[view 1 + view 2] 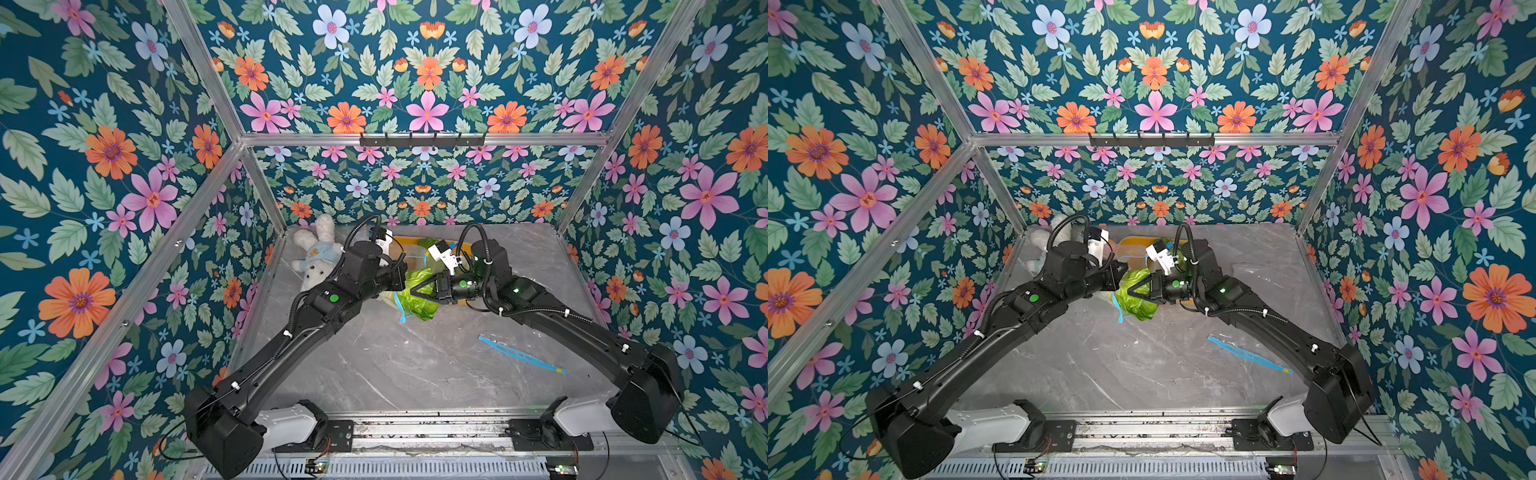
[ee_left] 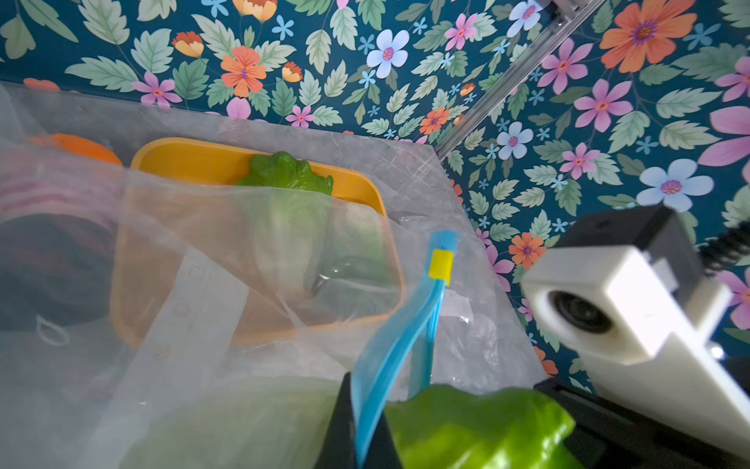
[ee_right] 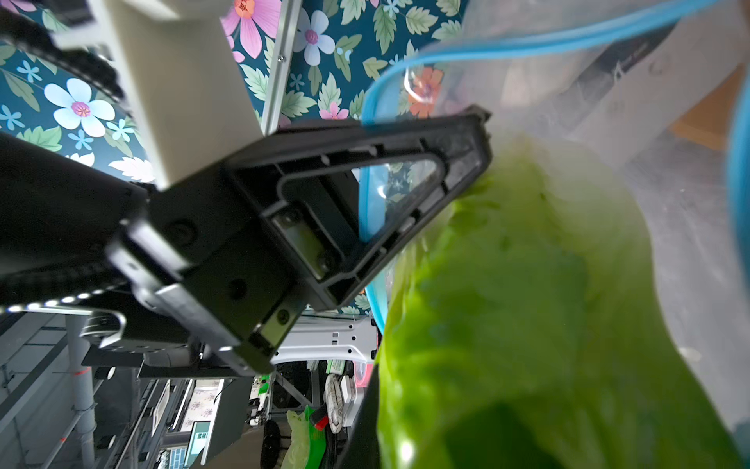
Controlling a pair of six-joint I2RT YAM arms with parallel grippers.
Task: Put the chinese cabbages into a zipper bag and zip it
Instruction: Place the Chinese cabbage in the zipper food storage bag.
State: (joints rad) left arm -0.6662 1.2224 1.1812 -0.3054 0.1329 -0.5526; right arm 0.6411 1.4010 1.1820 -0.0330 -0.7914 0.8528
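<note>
Cabbage (image 3: 527,284), green, glossy: it fills your right wrist view, pinched at its leafy end by the right gripper (image 1: 417,291), whose jaws are closed on it. It sits at the mouth of the bag (image 2: 195,284), partly past the blue zipper strip (image 2: 397,337), as far as you can tell.

Left gripper (image 2: 363,444): clamped on that zipper strip, holding one lip of the mouth up. The held cabbage lies just beside its tips, and the right gripper is close across from it.

Second cabbage (image 2: 284,172): in the yellow tray (image 2: 182,156), beyond the left gripper and behind the bag.

Pale green shape inside the plastic, near the left gripper: possibly a third cabbage; you cannot be sure.

Hazards, as judged:
- Only one lip is held, so the mouth may sag and the cabbage may shove the bag instead of entering.
- Slick leaves may slip from the narrow pinch.
- A snag on the rim may tug the strip out of the left gripper.
- The two grippers are close enough to collide.
</note>
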